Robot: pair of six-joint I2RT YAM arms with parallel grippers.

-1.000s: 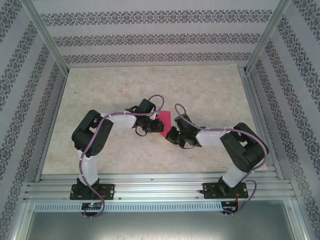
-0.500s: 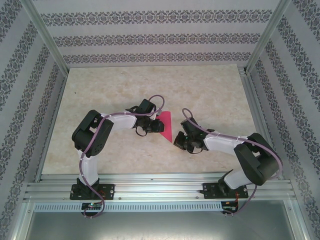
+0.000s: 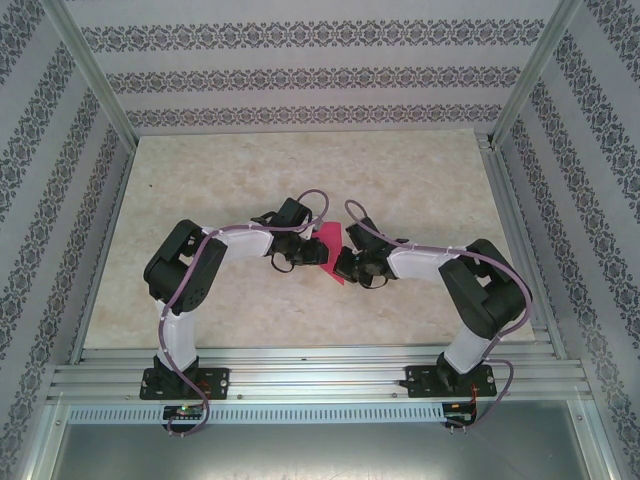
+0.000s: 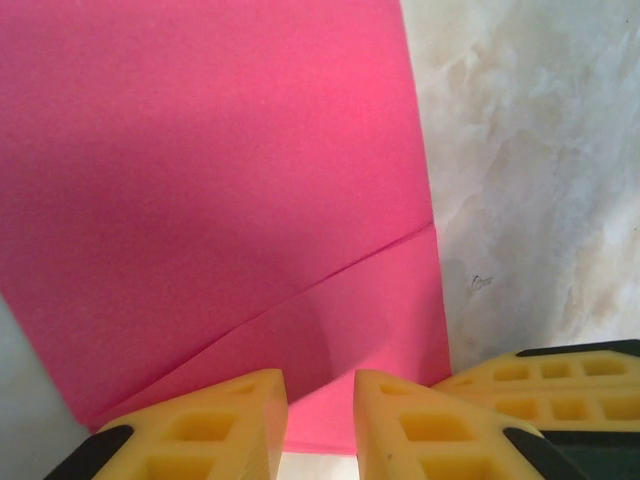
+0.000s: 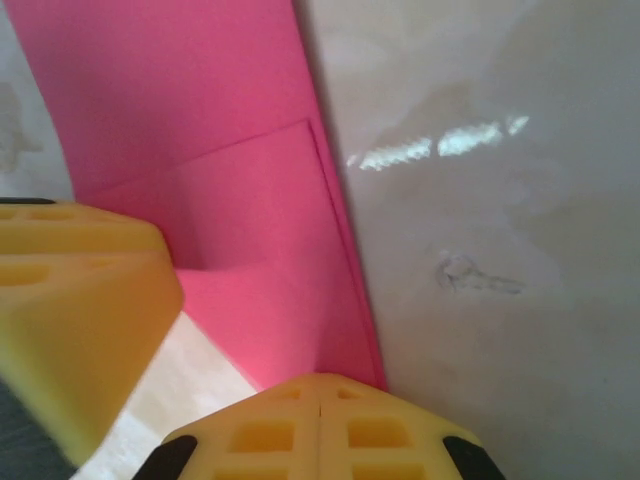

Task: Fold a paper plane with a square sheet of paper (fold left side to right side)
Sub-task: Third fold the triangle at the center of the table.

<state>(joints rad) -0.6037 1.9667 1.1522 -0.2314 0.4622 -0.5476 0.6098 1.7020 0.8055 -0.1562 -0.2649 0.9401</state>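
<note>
The pink sheet of paper (image 3: 331,240) lies folded on the table between my two grippers, its layers and a slanting crease (image 4: 330,275) plain to see. My left gripper (image 3: 308,252) rests at the paper's left side. Its yellow fingers stand a narrow gap apart over the near edge (image 4: 320,385), with nothing between them. My right gripper (image 3: 343,268) is shut, its joined tips (image 5: 320,385) set on the paper's right folded edge (image 5: 345,260). The left gripper's finger (image 5: 80,300) shows beside it, and the right gripper's finger (image 4: 560,380) lies just right of the paper.
The marble-patterned table (image 3: 220,180) spreads out beyond and beside the paper. Aluminium rails (image 3: 300,375) run along the near edge, frame posts (image 3: 95,85) stand at the sides, and patterned walls enclose the cell.
The right gripper drew back to the right, baring the paper's pointed near end, then came back onto the paper's right edge. The left arm has not moved.
</note>
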